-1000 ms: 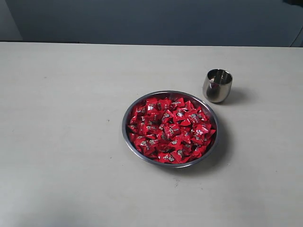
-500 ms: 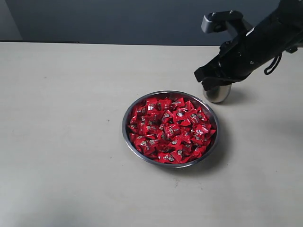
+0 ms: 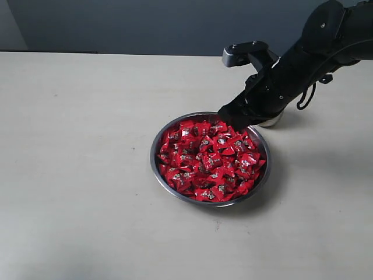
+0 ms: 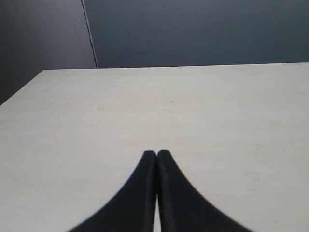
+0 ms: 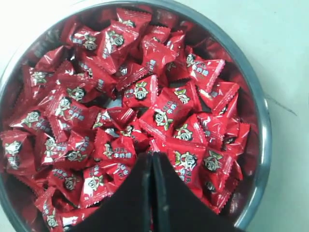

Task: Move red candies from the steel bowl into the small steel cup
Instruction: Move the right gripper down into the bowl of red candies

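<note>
Pale, matte surface [image 3: 76, 175] runs back to a dark grey wall [image 3: 145, 23]. From the far right a black robot arm [image 3: 315, 52] reaches down and to the left. Its right gripper [image 3: 222, 113] hangs over the far rim of the wide, shallow steel bowl [image 3: 154, 157], which sits near the middle of the surface. Its jaws are pressed together with nothing between them, pointing down at the heap. The left gripper [image 4: 157, 154] is likewise closed and empty, over bare surface with no bowl in its view.

The small, rounded steel cup [image 3: 271, 121] stands just beyond the bowl on the far right, mostly hidden behind the arm. Filling the bowl are the red candies [image 3: 210, 160] in shiny crimped wrappers, loosely piled. They are probably light and slick, with foil that crinkles and slides under pressure. Taking a top one across its firm middle looks safer than pinching a crimped end. The jaws would need to part first.
</note>
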Tool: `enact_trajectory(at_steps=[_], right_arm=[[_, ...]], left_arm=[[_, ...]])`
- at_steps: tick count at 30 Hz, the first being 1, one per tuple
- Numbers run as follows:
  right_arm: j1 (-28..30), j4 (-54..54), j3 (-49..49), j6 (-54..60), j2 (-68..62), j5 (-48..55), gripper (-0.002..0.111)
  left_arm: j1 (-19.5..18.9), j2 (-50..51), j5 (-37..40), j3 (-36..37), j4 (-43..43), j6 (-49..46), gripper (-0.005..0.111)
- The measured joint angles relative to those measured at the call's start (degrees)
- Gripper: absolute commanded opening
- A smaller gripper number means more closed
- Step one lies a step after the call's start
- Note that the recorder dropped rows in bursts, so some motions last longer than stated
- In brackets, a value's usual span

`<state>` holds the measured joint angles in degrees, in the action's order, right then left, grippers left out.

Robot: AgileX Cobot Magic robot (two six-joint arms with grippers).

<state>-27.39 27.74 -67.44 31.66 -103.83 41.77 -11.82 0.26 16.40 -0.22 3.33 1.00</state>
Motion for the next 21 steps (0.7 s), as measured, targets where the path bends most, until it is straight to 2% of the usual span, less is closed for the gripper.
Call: enact_trajectory(at_steps=[1,4,5,10,21], right_arm=[[0.00,-0.11,0.00,-0.15,0.00,0.00,0.006],[0.00,-0.22,0.00,-0.63,0.00,0.00,0.043],[0.00,-0.22,0.00,-0.63,0.00,0.11,0.049],[0.00,-0.22,0.00,-3.03,0.00,0.11,0.038],[0.00,-0.65,-0.04,-3.38,-2.75,-1.12,0.038]], left_arm=[[0.00,0.00,0.00,0.00,0.00,0.00,0.000],[0.00,0.00,0.00,0.00,0.00,0.00,0.000],[0.00,0.00,0.00,0.00,0.00,0.00,0.000],[0.00,0.00,0.00,0.00,0.00,0.00,0.000],[0.00,0.00,0.00,0.00,0.00,0.00,0.000]])
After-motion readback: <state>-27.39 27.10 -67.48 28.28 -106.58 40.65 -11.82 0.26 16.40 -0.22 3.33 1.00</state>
